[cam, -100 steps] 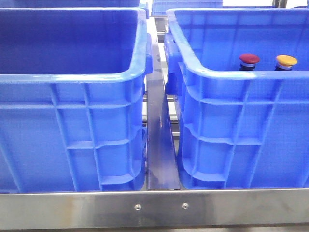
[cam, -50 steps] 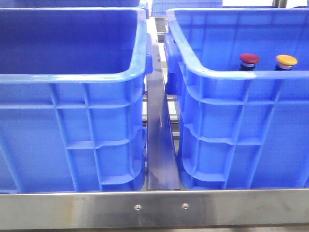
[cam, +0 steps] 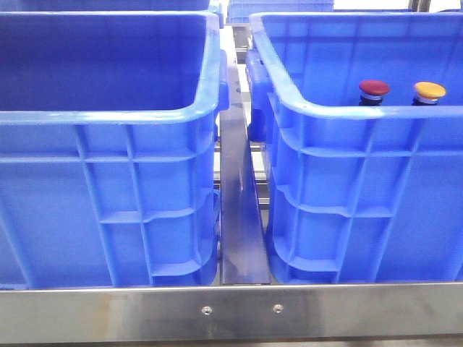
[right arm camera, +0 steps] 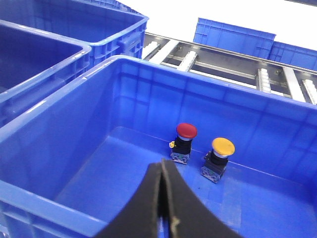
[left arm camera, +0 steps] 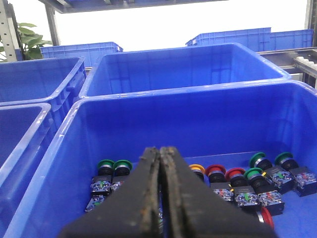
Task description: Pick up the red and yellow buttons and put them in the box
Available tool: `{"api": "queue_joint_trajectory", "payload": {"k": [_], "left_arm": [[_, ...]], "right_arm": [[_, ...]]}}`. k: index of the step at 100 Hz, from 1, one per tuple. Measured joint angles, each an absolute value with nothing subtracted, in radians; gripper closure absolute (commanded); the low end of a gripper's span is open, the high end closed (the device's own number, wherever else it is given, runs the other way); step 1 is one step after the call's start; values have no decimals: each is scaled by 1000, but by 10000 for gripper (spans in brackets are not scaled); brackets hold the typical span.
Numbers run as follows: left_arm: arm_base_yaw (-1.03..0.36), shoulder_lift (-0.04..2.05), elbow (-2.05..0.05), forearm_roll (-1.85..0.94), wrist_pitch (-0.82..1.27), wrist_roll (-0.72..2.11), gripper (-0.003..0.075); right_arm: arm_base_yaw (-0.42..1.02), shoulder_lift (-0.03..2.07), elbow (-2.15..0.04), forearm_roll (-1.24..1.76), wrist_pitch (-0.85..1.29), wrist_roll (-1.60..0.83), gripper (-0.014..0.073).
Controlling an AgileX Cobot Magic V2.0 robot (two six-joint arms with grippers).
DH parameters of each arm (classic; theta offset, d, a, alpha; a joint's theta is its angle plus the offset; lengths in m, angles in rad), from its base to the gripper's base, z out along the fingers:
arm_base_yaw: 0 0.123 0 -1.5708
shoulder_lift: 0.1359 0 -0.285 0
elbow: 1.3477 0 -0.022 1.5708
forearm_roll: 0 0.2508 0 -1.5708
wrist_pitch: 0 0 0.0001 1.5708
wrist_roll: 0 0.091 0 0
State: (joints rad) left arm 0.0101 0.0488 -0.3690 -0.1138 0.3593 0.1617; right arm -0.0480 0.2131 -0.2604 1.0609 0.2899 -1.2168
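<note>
The red button [cam: 374, 88] and the yellow button [cam: 429, 90] stand upright side by side on the floor of the right blue box [cam: 325, 108], near its far wall. In the right wrist view the red button [right arm camera: 186, 131] and the yellow button [right arm camera: 223, 147] stand apart from my right gripper [right arm camera: 162, 163], which hangs shut and empty above the box [right arm camera: 148, 99]. My left gripper [left arm camera: 160, 149] is shut and empty over another blue crate [left arm camera: 198, 119]. Neither gripper shows in the front view.
The crate under the left gripper holds several push buttons with green [left arm camera: 106, 165], red [left arm camera: 215, 170] and yellow [left arm camera: 196, 168] caps. The left crate [cam: 108, 116] stands beside the box, with a metal rail [cam: 242, 217] between them. More blue crates [left arm camera: 39, 84] stand behind.
</note>
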Motion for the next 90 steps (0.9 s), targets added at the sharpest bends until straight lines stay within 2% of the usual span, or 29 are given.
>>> {"api": "queue_joint_trajectory", "payload": {"k": [42,67,90], "left_arm": [[10,49,-327,-114,348,162,741],[10,47,-144,18,141,-14,741],[10,-6,0,60,91,-66,741]], "right_arm": [[-48,213,-260,1061,290,-1219,696],[-48,213,-260,1061,290,-1219,696],[-48,211,-260,1061,290,-1219,696]]}}
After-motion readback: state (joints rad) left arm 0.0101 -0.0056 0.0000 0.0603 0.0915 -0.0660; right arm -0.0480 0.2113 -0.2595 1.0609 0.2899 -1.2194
